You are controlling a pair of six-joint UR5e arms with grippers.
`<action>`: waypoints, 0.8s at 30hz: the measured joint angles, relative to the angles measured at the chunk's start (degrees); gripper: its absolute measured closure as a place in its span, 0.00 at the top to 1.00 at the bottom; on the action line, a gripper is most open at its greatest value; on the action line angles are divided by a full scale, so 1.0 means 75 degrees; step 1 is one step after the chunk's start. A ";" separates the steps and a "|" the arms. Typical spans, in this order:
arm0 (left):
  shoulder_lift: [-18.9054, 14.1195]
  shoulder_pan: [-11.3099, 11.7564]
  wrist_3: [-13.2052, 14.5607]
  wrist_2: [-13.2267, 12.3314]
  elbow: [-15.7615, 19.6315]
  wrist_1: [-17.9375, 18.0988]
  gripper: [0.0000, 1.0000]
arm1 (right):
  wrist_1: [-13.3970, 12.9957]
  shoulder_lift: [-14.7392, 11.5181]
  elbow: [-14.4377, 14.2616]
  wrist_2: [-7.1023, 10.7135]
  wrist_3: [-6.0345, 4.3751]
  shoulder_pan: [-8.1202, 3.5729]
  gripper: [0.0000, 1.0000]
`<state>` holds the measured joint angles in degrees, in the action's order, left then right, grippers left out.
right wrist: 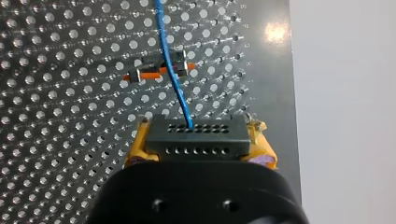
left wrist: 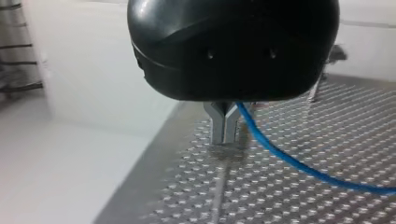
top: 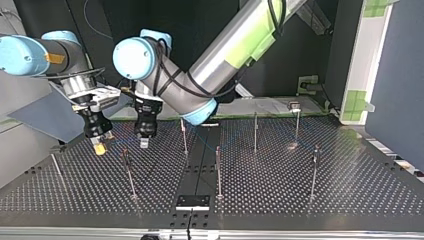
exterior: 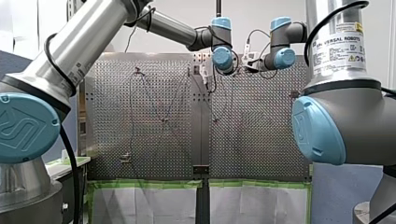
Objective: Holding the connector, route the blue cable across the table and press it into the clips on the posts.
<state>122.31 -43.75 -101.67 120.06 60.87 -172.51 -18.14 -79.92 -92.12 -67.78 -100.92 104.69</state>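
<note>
Right wrist view: my right hand (right wrist: pixel 196 148) has its yellow pads (right wrist: pixel 139 145) closed on the two ends of the connector (right wrist: pixel 195 133), a dark grey block with two rows of small holes.
Cable at the connector: the blue cable (right wrist: pixel 173 79) leaves the connector's upper face. It runs ahead of the hand over the perforated bench (right wrist: pixel 56 93) and crosses a small orange and metal fitting (right wrist: pixel 159 71).
Connector's place: it is held over the bench close to one edge, which runs just beside the hand.
Left wrist view: my left hand (left wrist: pixel 224 137) is black with metal fingers (left wrist: pixel 217 126) drawn together at the tips. The blue cable comes out from under the hand's black body, beside the fingers, and trails away across the bench.
Left hand's height: the tips are high over the bench, near an edge.
Top view: both hands hang side by side but apart, toward the bench's left edge as that view shows it. The right hand is nearer that edge. My left arm (top: pixel 230 50) reaches past the middle to get there.
Posts: thin posts (top: pixel 129 175) stand upright across the bench. One is near the two hands, on the side of the view's near edge. The others are spread toward the middle and the right edge.
</note>
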 joint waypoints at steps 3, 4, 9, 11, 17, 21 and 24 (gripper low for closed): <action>0.0179 0.0019 0.0009 0.0019 -0.0003 0.0097 0.01 | 0.0000 0.0000 0.0001 0.0000 0.0000 0.0000 0.00; 0.0234 0.0032 0.0008 0.0021 -0.0002 0.0141 0.01 | 0.0000 0.0000 0.0000 0.0000 0.0000 0.0000 0.00; 0.0507 0.0123 -0.0003 0.0015 0.0000 0.0343 0.01 | 0.0000 0.0000 0.0000 0.0000 0.0000 0.0000 0.00; 0.0555 0.0169 -0.0005 -0.0036 0.0001 0.0429 0.01 | -0.0001 0.0000 0.0000 0.0000 0.0000 0.0000 0.00; 0.0580 0.0225 -0.0032 -0.0373 -0.0016 0.0789 0.01 | 0.0000 0.0000 0.0000 0.0000 0.0000 0.0000 0.00; 0.0588 0.0235 -0.0043 -0.0651 -0.0078 0.1062 0.01 | -0.0001 0.0000 0.0000 0.0000 0.0000 0.0000 0.00; 0.0654 0.0225 -0.0047 -0.0876 -0.0159 0.1162 0.01 | 0.0000 0.0000 0.0000 0.0000 0.0000 0.0000 0.00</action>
<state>127.22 -42.05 -102.02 113.49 59.68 -163.79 -18.14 -79.92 -92.12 -67.78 -100.92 104.69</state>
